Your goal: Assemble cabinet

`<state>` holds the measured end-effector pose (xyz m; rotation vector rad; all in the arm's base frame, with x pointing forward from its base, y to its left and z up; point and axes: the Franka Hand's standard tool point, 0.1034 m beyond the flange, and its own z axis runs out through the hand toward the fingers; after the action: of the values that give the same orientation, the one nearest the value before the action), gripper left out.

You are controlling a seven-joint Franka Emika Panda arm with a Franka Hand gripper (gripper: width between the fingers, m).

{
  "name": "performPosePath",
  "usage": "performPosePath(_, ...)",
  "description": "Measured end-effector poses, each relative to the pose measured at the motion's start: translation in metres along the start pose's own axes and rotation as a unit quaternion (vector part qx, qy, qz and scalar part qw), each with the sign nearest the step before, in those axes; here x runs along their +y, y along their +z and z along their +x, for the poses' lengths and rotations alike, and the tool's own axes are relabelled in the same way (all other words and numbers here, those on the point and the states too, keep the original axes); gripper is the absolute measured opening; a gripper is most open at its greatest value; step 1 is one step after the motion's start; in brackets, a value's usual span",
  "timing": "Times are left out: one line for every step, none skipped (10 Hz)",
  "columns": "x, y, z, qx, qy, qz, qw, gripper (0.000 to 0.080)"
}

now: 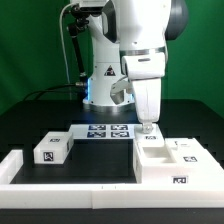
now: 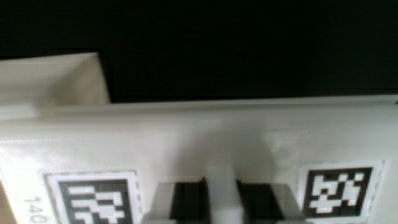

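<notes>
1. The claw [image 1: 148, 126] hangs straight down from the white arm [image 1: 140, 50]. Its tips are at the upper back edge of the cabinet [image 1: 160, 165], touching it or very nearly.
2. The cabinet is the big white boxy shell directly under the claw. From there it extends toward the camera and toward the exterior view's right. It stands on the black table [image 1: 110, 165], and square tags show on its front face and on its top.
3. In the wrist view the claw [image 2: 205, 200] is very near a white face of the cabinet [image 2: 196, 130]. The two fingers [image 2: 185, 205] appear as dark bars close together, with a pale strip between them. One tag sits at each side of them.
4. The claw is most likely pinching a thin edge of the cabinet.
5. A small white block [image 1: 52, 150] with a tag lies on the table well apart from the claw, toward the exterior view's left, and it does not touch the cabinet.
6. The marker board [image 1: 107, 132] lies flat near the claw, on the exterior view's left of it, between the block and the cabinet.
7. A long white rail [image 1: 60, 185] runs along the front of the table, well apart from the claw and nearer to the camera.
</notes>
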<state>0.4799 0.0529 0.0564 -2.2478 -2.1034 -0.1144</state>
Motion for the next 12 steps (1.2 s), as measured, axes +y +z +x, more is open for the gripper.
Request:
performPosePath(0.009,0.000,0.001,0.002,-0.002,-0.004,1.000,0.0068)
performPosePath(0.017,-0.001,0.002,0.005,-0.001,-0.007,1.000,0.0068)
performPosePath(0.026,-0.001,0.003,0.007,0.000,-0.007,1.000,0.0068)
performPosePath(0.034,-0.001,0.005,0.008,0.002,-0.006,1.000,0.0068)
performPosePath(0.045,-0.001,0.009,0.011,0.002,-0.006,1.000,0.0069)
performPosePath(0.054,-0.001,0.010,0.012,0.004,-0.004,1.000,0.0069)
performPosePath(0.061,-0.001,0.010,0.013,0.005,-0.003,1.000,0.0069)
performPosePath(0.069,0.000,0.009,0.014,0.006,-0.002,1.000,0.0069)
performPosePath(0.076,0.000,0.009,0.017,0.006,-0.006,1.000,0.0069)
performPosePath(0.084,0.000,0.009,0.019,0.006,-0.010,1.000,0.0069)
performPosePath(0.092,0.001,0.009,0.023,0.002,-0.017,1.000,0.0069)
performPosePath(0.099,0.001,0.010,0.025,0.001,-0.022,0.999,0.0072)
